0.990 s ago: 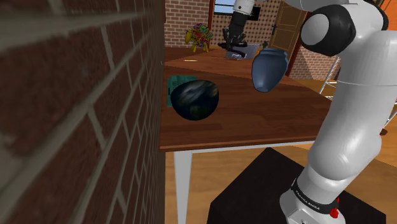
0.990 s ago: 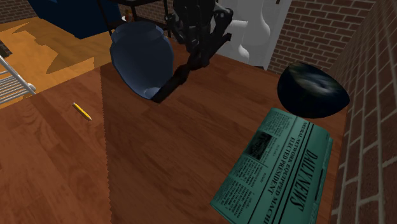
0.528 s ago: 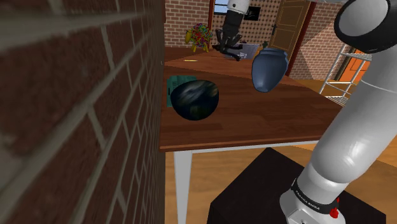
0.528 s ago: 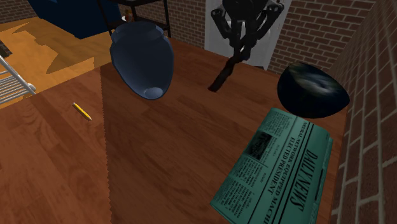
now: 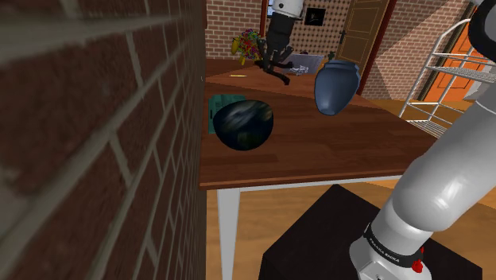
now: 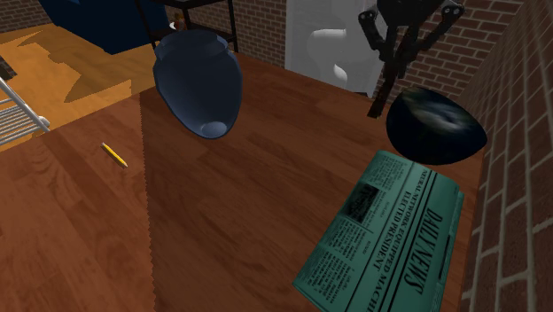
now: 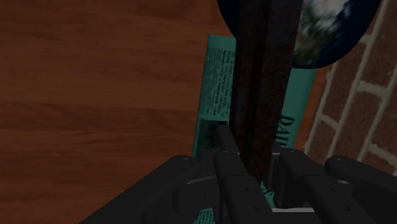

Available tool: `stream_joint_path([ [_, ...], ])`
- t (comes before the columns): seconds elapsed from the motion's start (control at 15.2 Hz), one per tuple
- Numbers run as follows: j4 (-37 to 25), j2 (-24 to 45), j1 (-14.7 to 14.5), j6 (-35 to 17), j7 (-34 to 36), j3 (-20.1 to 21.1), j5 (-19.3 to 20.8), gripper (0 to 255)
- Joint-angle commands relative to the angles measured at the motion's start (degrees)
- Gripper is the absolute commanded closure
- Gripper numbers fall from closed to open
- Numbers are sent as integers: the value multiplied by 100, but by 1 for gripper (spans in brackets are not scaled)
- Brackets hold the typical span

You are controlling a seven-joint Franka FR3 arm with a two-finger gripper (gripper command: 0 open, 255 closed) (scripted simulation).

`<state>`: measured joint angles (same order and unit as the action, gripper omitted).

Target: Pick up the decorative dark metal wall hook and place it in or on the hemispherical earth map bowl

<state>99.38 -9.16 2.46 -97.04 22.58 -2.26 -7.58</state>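
Note:
My gripper [image 5: 277, 41] is shut on the dark metal wall hook [image 5: 275, 62] and holds it in the air above the wooden table [image 5: 334, 143]. In the second exterior view the hook [image 6: 393, 64] hangs from the gripper [image 6: 404, 16], its lower end just beside the near rim of the earth map bowl [image 6: 436, 125]. The wrist view has the hook's long shaft [image 7: 261, 83] clasped between the fingers [image 7: 226, 167], with the bowl [image 7: 331, 32] beyond it. In the shoulder view the bowl [image 5: 242, 123] sits by the brick wall.
A green newspaper [image 6: 385, 235] lies next to the bowl, along the brick wall [image 6: 518, 177]. A blue vase [image 6: 199, 84] stands on the table, and a yellow pencil [image 6: 113, 155] lies farther out. The wall [image 5: 95, 143] takes up the shoulder view's left.
The gripper has carried the hook from beside the blue vase to the second exterior view's right, up to the bowl's rim. Nothing on the table has moved.

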Motion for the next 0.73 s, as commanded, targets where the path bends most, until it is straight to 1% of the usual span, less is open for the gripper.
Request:
stream_joint_path([
  [0.0, 187, -179, -102, -44, 258, 152, 12, 255],
  [0.33, 575, -538, -359, -159, 917, 570, -1, 255],
  [0.66, 793, -753, -607, -246, 1591, 1018, -43, 255],
])
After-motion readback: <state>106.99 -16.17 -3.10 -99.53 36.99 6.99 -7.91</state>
